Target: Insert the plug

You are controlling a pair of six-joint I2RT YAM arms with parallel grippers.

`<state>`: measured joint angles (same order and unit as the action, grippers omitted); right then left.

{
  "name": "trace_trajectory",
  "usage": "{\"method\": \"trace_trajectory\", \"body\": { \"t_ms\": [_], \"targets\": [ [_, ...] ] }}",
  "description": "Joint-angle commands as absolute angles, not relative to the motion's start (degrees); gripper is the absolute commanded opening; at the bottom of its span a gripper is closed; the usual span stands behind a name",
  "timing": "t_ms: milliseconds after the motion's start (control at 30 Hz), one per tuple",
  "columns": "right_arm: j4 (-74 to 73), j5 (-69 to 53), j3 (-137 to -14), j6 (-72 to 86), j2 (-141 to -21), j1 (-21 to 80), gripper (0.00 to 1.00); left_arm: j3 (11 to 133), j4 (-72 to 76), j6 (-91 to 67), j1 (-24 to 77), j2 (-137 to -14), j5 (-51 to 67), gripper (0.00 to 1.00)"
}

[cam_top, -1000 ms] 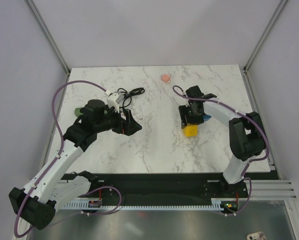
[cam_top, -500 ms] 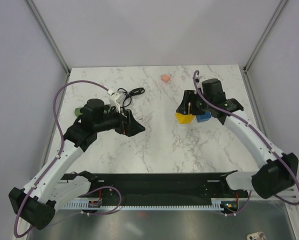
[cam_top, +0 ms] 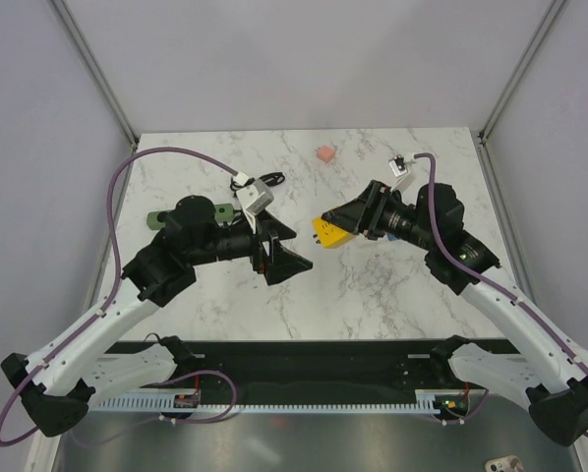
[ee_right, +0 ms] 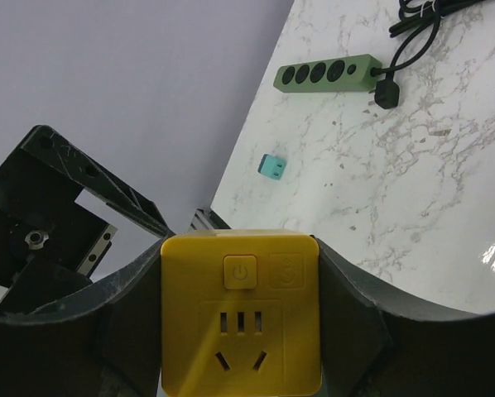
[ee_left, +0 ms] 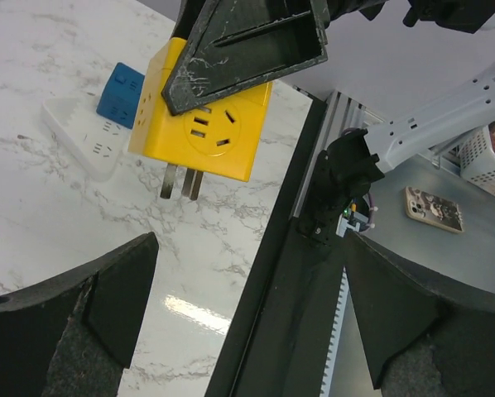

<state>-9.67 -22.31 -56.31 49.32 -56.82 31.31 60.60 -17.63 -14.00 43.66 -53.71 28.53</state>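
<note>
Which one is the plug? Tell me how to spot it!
Look at the white marble table, then find the long green power strip lying on it. Above the table, held in the right hand, is the plug: a cube that is yellow, while the strip is green and the cord end beside it is black.

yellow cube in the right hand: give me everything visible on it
The yellow cube looks like glossy plastic with rounded edges, apparently a socket adapter. One face carries a power button above a slotted outlet; another shows a five-slot outlet. Three flat metal prongs stick out of a further face. It hangs tilted above the marble table, between the two arms, clamped on opposite sides by the right hand and its black fingers. Nothing else touches it.
</note>
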Motion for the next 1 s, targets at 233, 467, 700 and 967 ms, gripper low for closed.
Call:
{"method": "trace_trajectory", "body": {
  "t_ms": [233, 467, 700, 967],
  "targets": [
    [6.4, -25.5, -53.6, 61.3, -54.9, 32.2, 0.0, 64.1, -13.1, -3.4, 48.3, -56.5, 20.1, 1.0],
    [6.7, -26.1, -52.9, 61.4, -55.8, 33.0, 0.0, 63.1, -9.8, -2.8, 48.7, -56.5, 16.6, 1.0],
    [9.5, -25.6, -49.0, 64.2, -53.5, 34.0, 0.0, 62.0, -8.4, -3.6, 50.2, -57.5, 17.6, 0.99],
    [11.2, -24.4, -47.3, 66.5, -51.6, 34.5, 0.0, 61.4, -6.9, -2.9, 53.1, -60.7, 17.1, 0.96]
  ]
}}
